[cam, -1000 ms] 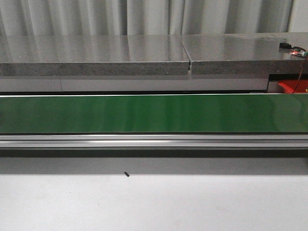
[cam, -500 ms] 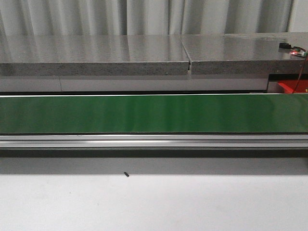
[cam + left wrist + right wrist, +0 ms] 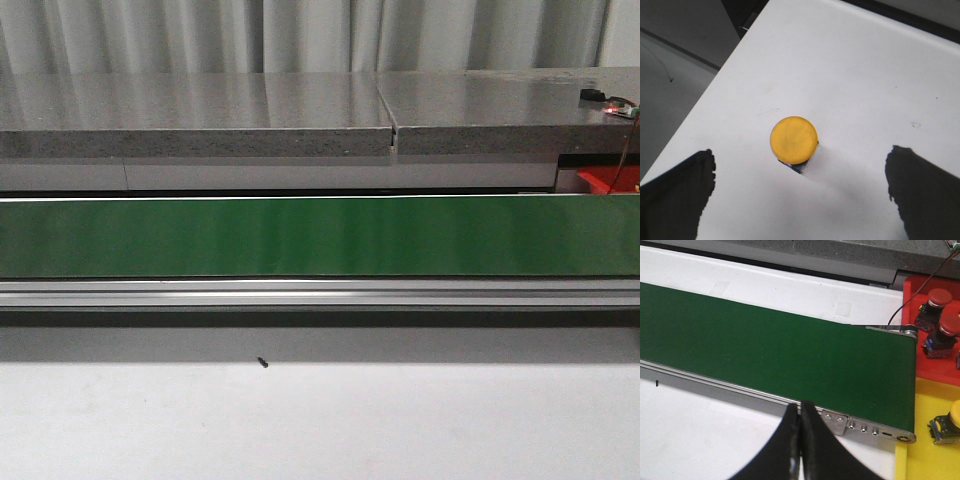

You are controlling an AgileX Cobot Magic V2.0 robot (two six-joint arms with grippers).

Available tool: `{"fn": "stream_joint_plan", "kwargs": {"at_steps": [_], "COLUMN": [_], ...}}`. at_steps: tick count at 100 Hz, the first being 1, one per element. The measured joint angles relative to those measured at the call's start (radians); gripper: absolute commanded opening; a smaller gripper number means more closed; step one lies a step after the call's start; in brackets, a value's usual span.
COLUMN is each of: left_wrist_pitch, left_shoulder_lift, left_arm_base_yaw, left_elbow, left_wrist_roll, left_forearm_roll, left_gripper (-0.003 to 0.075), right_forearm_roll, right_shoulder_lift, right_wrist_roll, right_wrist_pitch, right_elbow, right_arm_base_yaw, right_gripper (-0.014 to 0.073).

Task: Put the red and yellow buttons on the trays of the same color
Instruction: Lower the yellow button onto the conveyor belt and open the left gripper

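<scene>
Two red buttons (image 3: 939, 310) stand on the red tray (image 3: 920, 327) past the end of the green belt (image 3: 775, 347), and one yellow button (image 3: 951, 421) sits on the yellow tray (image 3: 922, 460) beside it. Another yellow button (image 3: 794, 141) stands upright on the white surface (image 3: 840, 75), near its side edge, between the spread fingers (image 3: 677, 197) of the left hand (image 3: 800, 195), which is wide apart and touches nothing. The right hand (image 3: 800, 442) hangs over the belt's near rail with its fingers pressed together, empty.
</scene>
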Motion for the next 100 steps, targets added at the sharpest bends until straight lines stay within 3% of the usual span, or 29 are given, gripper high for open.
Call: {"fn": "stream_joint_plan", "kwargs": {"at_steps": [67, 86, 100], "left_wrist_pitch": [-0.020, -0.030, -0.042], "left_shoulder_lift": [0.237, 0.253, 0.259], "left_arm_base_yaw": [0.000, 0.000, 0.000], "left_elbow": [-0.133, -0.133, -0.134], "left_wrist_roll": [0.002, 0.002, 0.002], "left_forearm_roll": [0.004, 0.005, 0.005], "left_gripper": [0.0644, 0.0546, 0.0360], "right_forearm_roll": [0.000, 0.000, 0.000], "right_shoulder_lift": [0.000, 0.000, 0.000], "right_wrist_roll": [0.000, 0.000, 0.000], "right_wrist_pitch": [0.000, 0.000, 0.000], "right_elbow": [0.000, 0.000, 0.000], "right_arm_base_yaw": [0.000, 0.000, 0.000], "right_gripper": [-0.0109, -0.0109, -0.0109]}}
